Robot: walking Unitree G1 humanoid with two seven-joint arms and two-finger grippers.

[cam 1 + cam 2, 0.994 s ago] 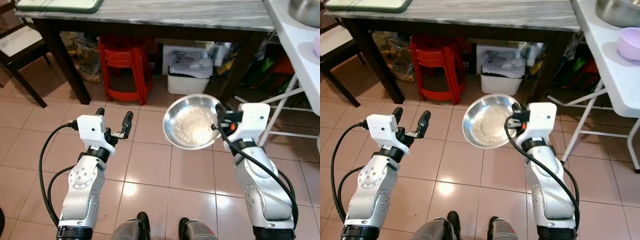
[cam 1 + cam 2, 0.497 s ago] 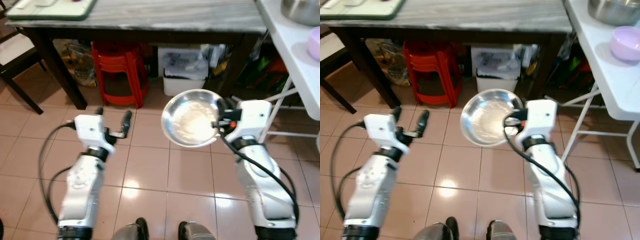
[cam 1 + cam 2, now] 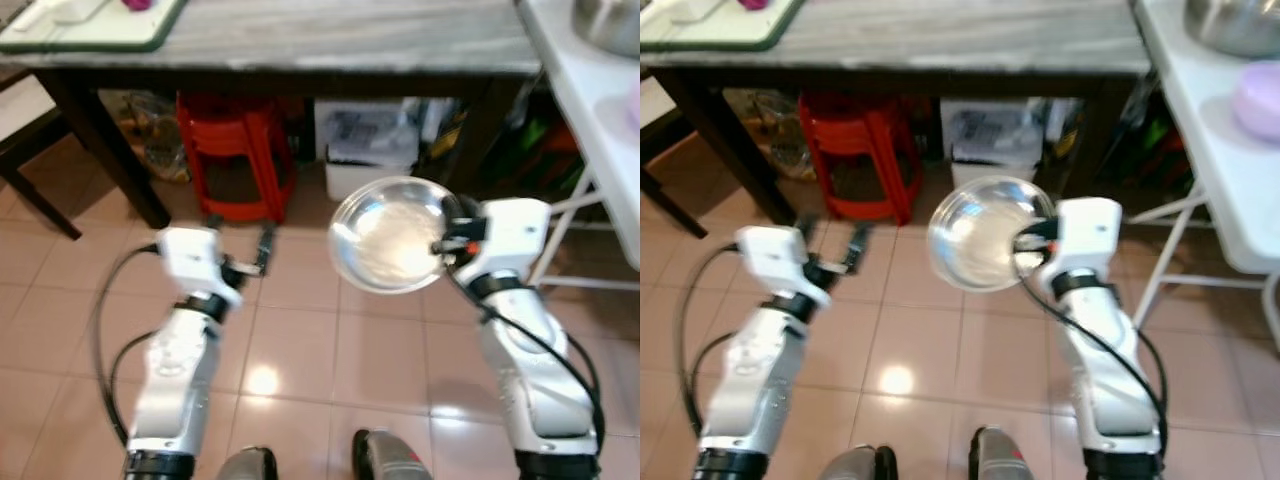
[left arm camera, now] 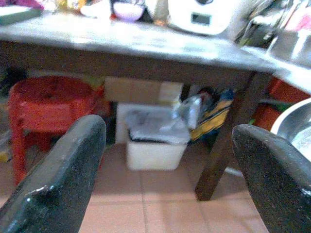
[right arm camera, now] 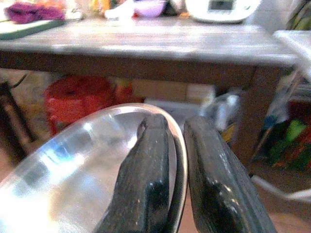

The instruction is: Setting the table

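From the head views, we see our right claw pinching the rim of a shiny round steel bowl, held in the air above the pink tiled floor. Our left claw hangs empty, fingers spread wide. Ahead stands a grey marble-topped bench with red plastic stools stacked beneath.

In the left wrist view, two black fingers stand far apart, framing a white bin.

In the right wrist view, both fingers grip the bowl's rim.
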